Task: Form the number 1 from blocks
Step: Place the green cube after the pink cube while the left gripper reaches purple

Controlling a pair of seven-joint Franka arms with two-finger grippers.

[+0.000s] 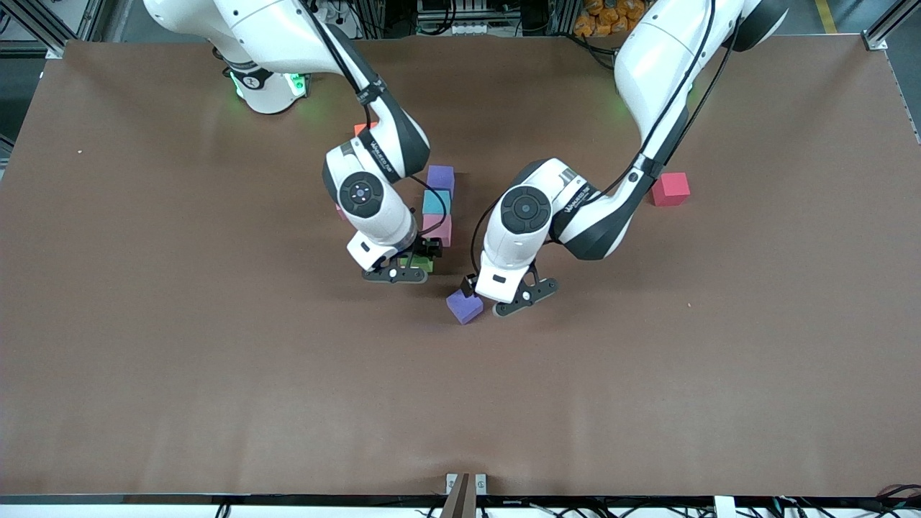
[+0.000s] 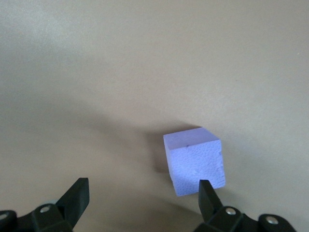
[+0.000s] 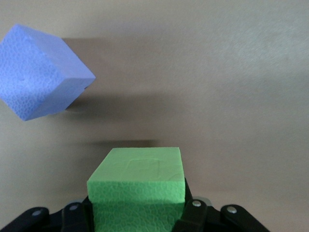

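Note:
My right gripper (image 1: pixel 411 265) is shut on a green block (image 1: pixel 419 264), held low beside the pink block (image 1: pixel 437 229). In the right wrist view the green block (image 3: pixel 137 186) fills the gap between the fingers of the right gripper (image 3: pixel 137 210). The pink block, a blue block (image 1: pixel 436 202) and a purple block (image 1: pixel 440 178) form a touching row. My left gripper (image 1: pixel 489 291) hangs open right beside a second, loose purple block (image 1: pixel 464 306). In the left wrist view this purple block (image 2: pixel 194 162) sits just off one fingertip (image 2: pixel 206 193) of the left gripper (image 2: pixel 143 195), outside the gap.
A red block (image 1: pixel 670 188) lies alone toward the left arm's end of the table. An orange block (image 1: pixel 363 128) peeks out from under the right arm's forearm. The second purple block (image 3: pixel 41 72) also shows in the right wrist view. Brown table (image 1: pixel 216 360) stretches toward the front camera.

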